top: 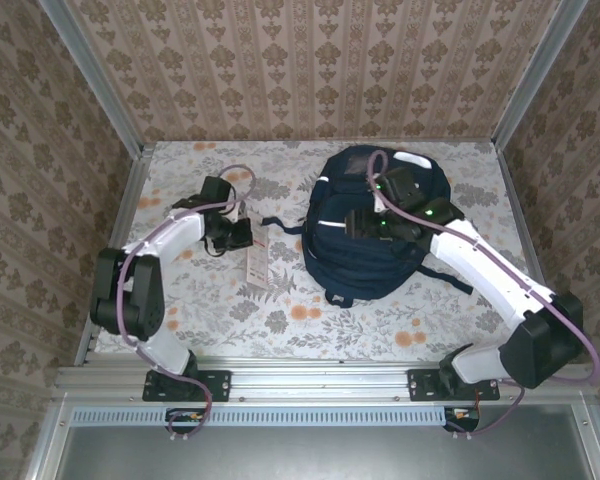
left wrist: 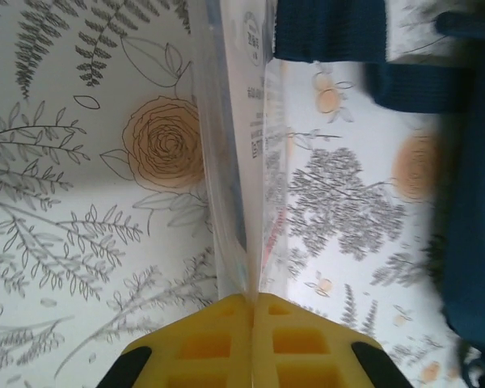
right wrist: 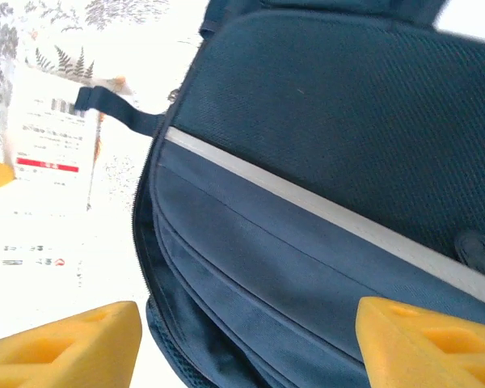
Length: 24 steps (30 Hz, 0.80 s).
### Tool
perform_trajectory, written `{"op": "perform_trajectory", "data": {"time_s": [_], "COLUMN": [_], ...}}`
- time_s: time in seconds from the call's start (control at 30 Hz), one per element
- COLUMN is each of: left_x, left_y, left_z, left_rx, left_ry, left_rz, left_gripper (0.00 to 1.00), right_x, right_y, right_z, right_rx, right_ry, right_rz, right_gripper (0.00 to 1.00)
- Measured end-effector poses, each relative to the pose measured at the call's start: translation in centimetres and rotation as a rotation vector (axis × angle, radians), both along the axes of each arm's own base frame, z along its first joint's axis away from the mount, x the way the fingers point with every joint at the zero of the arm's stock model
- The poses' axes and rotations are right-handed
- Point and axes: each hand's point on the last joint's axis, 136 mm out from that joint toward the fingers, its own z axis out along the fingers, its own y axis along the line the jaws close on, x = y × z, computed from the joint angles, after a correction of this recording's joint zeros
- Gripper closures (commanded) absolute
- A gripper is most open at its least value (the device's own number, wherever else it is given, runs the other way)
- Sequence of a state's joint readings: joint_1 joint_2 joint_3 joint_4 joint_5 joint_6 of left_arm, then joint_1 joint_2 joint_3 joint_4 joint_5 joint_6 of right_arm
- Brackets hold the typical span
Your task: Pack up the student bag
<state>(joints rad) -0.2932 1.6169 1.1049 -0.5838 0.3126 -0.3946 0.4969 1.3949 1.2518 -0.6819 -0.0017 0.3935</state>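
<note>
The student bag (top: 348, 262) is a navy-blue backpack with a white stripe, lying on the floral table to the right of centre. A flat clear plastic packet (top: 258, 262) with printed paper inside lies just left of it. My left gripper (top: 242, 238) is shut on the packet's edge; in the left wrist view the yellow fingers (left wrist: 218, 339) meet on the plastic (left wrist: 241, 162), with the bag (left wrist: 469, 242) at the right. My right gripper (right wrist: 246, 311) hovers open over the bag's zipped side (right wrist: 307, 121), nothing between its fingers. The packet (right wrist: 52, 137) lies beyond the bag's loop.
The floral tabletop (top: 310, 320) is fenced by metal rails and wallpapered walls. A dark strap (top: 280, 226) runs from the bag toward the packet, and another strap (top: 450, 278) trails out at the bag's right under the right arm.
</note>
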Motion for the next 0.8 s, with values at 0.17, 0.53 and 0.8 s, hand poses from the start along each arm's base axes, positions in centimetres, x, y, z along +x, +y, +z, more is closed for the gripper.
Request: {"op": "perform_trajectory", "data": {"time_s": [0.17, 0.53, 0.8], "left_x": [-0.7, -2.4, -3.6], "left_y": [0.1, 0.8, 0.9], "left_z": [3.1, 6.0, 6.5], "left_rx": [-0.06, -0.126, -0.16], "left_ry": [-0.056, -0.102, -0.099], "left_rz": [0.028, 0.077, 0.095], "left_gripper": [1.0, 1.0, 1.0], "right_x": [0.5, 0.1, 0.4], "right_y": [2.2, 1.2, 0.9], "right_z": [-1.6, -7.0, -8.4], "right_rx": [-0.202, -0.555, -0.714], "right_ry": [-0.047, 0.021, 0.014], "right_rz": [0.174, 0.398, 0.451], "right_gripper": [0.28, 0.22, 0.9]}}
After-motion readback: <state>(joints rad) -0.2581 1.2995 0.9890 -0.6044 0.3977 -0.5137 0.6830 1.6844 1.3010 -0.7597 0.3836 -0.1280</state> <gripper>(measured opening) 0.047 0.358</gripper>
